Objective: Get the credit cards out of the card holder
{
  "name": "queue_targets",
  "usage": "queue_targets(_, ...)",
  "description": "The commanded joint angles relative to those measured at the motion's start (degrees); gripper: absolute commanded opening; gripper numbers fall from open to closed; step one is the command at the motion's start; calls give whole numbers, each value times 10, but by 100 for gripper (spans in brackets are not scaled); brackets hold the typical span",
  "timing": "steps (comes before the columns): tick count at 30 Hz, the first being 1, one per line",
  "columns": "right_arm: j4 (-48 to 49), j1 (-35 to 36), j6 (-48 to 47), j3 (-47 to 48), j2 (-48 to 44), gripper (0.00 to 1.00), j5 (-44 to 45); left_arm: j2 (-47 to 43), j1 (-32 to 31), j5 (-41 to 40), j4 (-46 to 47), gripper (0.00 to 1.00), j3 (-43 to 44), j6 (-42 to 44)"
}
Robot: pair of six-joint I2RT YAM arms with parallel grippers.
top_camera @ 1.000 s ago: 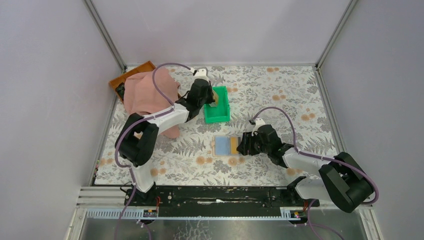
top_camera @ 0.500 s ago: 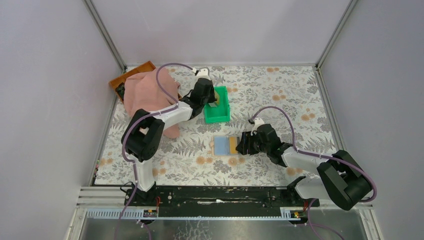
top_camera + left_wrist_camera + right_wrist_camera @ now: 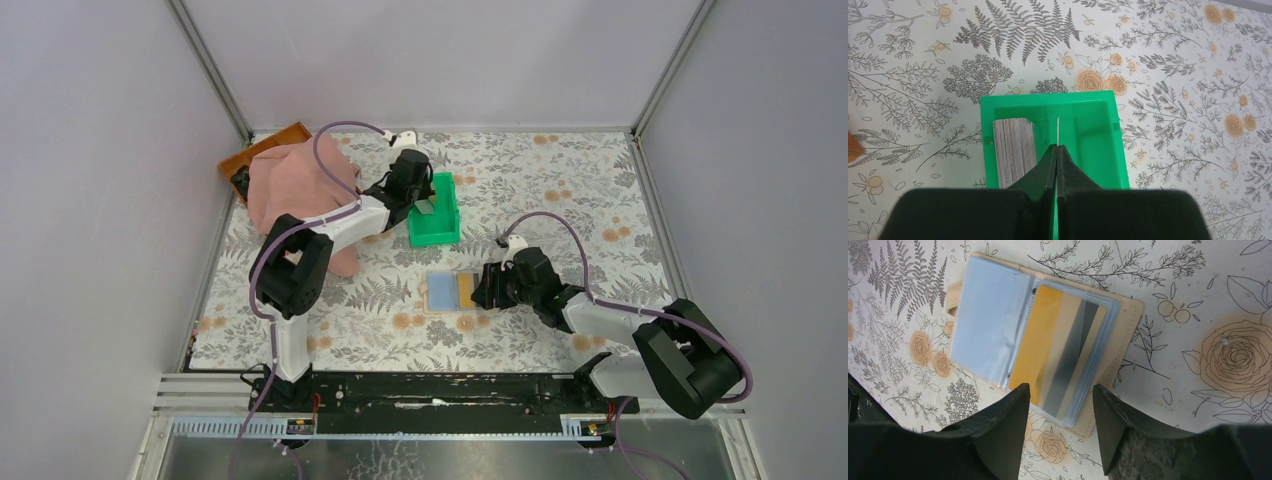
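A desk (image 3: pixel 570 190) covered in a grey fern-and-rose print fills the overhead view. At its upper left corner a pink cloth (image 3: pixel 295 185) lies heaped over a brown tray (image 3: pixel 262 150), of which only the far rim shows. The left arm reaches from the lower left up to the top middle of the frame, where the left gripper (image 3: pixel 420 200) hangs over a green bin (image 3: pixel 436 236). The right arm bends in from the lower right. Its right gripper (image 3: pixel 484 290) sits at the right edge of the card holder (image 3: pixel 441 291), which lies open on the desk at the centre of the frame, below the bin and apart from it.

In the left wrist view the left jaws are closed on a thin card (image 3: pixel 1058 130), seen edge-on and sticking out past the tips over the middle of the bin. A stack of grey cards (image 3: pixel 1014 150) lies in the left part of the bin, just beside the held card.

In the right wrist view the right jaws stand wide apart and hold nothing. One finger stands at each side of the lower edge of the holder's right page. That page carries a yellow card (image 3: pixel 1040 340) with a dark stripe under a clear sleeve. The left page is pale blue, and a tan cover shows around the edges. Whether the fingertips touch the holder cannot be told.
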Motion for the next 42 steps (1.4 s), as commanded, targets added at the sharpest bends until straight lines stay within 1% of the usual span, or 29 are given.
queue_targets(1,4,-1,-11,20,9,57,-7,1,4,-29,-22,0,26,-16)
queue_targets(9,3,-2,-11,17,4,57,-3,15,5,-36,-58,0,46,-22)
queue_targets(16,3,-2,-12,17,2,57,-3,16,10,-44,-60,0,44,-28)
queue_targets(31,3,-2,-12,16,4,57,-4,27,28,-2,-44,0,26,-45)
queue_targets(37,3,-2,-12,17,5,57,-4,28,28,4,-44,8,27,-43)
queue_targets(40,3,-1,-13,17,6,57,-4,27,30,5,-45,15,27,-43)
queue_targets(42,3,-2,-13,18,7,57,-5,28,29,6,-44,17,28,-43)
